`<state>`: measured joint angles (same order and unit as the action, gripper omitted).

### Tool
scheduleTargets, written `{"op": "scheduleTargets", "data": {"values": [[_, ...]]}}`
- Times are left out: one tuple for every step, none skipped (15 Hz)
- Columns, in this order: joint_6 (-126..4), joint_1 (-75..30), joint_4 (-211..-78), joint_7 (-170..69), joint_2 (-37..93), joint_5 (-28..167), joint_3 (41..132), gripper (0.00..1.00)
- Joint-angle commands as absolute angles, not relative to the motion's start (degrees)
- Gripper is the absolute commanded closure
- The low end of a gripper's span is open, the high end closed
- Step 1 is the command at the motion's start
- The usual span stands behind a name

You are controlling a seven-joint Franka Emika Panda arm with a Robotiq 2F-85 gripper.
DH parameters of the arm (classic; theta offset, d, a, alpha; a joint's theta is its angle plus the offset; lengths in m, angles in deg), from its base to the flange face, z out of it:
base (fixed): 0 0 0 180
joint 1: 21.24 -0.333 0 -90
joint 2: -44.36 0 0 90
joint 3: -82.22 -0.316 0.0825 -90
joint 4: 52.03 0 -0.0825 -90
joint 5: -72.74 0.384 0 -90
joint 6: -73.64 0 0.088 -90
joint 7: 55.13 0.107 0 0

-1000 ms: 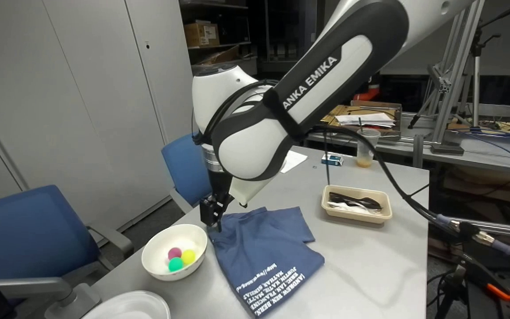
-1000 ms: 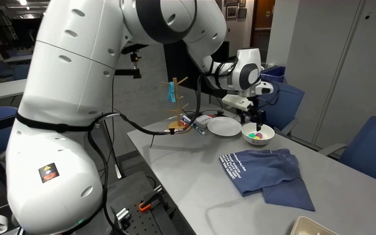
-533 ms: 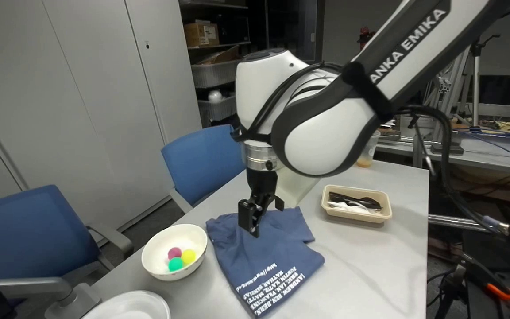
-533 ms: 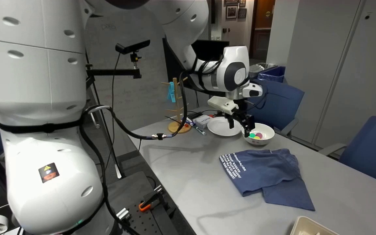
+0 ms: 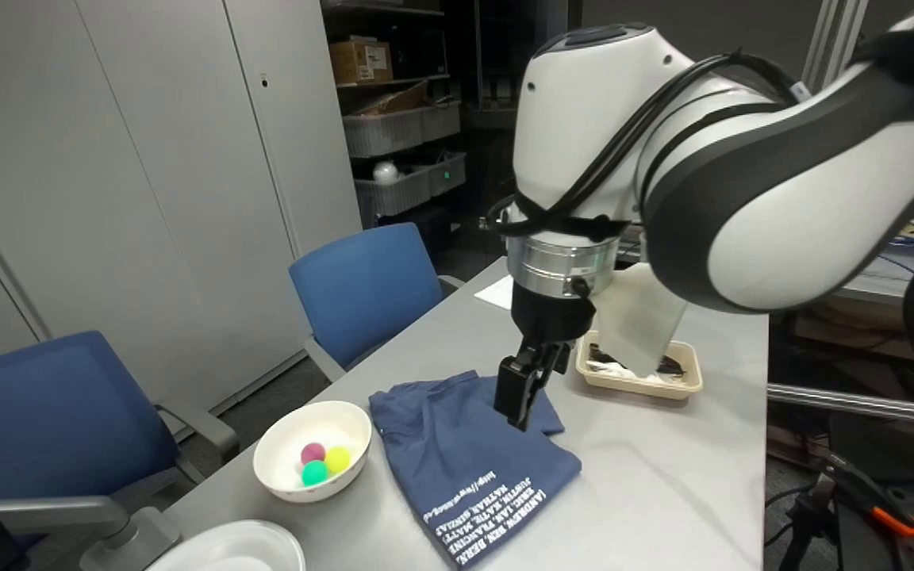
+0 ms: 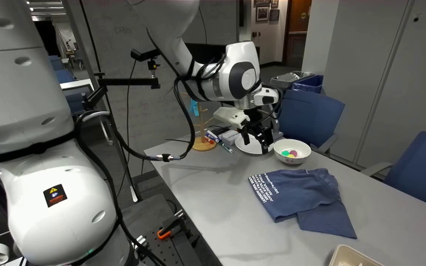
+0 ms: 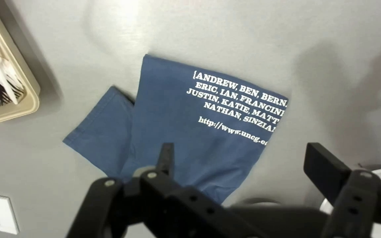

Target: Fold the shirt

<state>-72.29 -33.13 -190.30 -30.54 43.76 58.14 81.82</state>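
Note:
The navy-blue shirt (image 5: 465,444) lies on the table in a folded shape, with white lettering near one edge and a sleeve-like flap sticking out on another side. It also shows in an exterior view (image 6: 298,192) and in the wrist view (image 7: 174,112), where its lower part is hidden behind the gripper. My gripper (image 7: 240,145) is open, with its two fingers wide apart and nothing between them. In both exterior views the gripper (image 5: 536,387) (image 6: 256,145) hangs in the air above table height, apart from the shirt.
A white bowl (image 5: 286,488) with 3 coloured balls stands beside the shirt. A white plate (image 6: 244,147) lies past it. A beige tray (image 5: 639,387) with cutlery stands on the shirt's other side. A wooden rack (image 6: 202,144), markers and a small box are at the table's end.
My gripper has moved away from beside the bowl, rightward in an exterior view where it was over the shirt's edge, leftward in an exterior view. The shirt has not moved.

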Motion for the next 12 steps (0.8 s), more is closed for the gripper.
{"op": "scheduleTargets", "data": {"values": [[-72.53, -30.94, -191.66, -30.63, 45.26, 58.16, 79.14, 0.0], [-72.63, -30.85, -192.67, -30.52, 46.34, 58.06, 78.73, 0.0], [-72.66, -30.78, -193.3, -30.48, 47.01, 58.02, 78.53, 0.0], [-72.67, -30.73, -193.56, -30.49, 47.29, 58.0, 78.49, 0.0], [-72.67, -30.67, -193.59, -30.49, 47.34, 58.0, 78.49, 0.0], [-72.67, -30.65, -193.59, -30.49, 47.34, 57.99, 78.5, 0.0], [-72.67, -30.63, -193.59, -30.49, 47.34, 57.99, 78.5, 0.0], [-72.67, -30.63, -193.59, -30.49, 47.34, 57.99, 78.5, 0.0], [-72.67, -30.62, -193.59, -30.49, 47.34, 57.99, 78.5, 0.0], [-72.67, -30.62, -193.59, -30.49, 47.34, 57.99, 78.5, 0.0], [-72.67, -30.62, -193.59, -30.49, 47.34, 57.99, 78.5, 0.0], [-72.67, -30.62, -193.59, -30.49, 47.34, 57.99, 78.5, 0.0]]}}
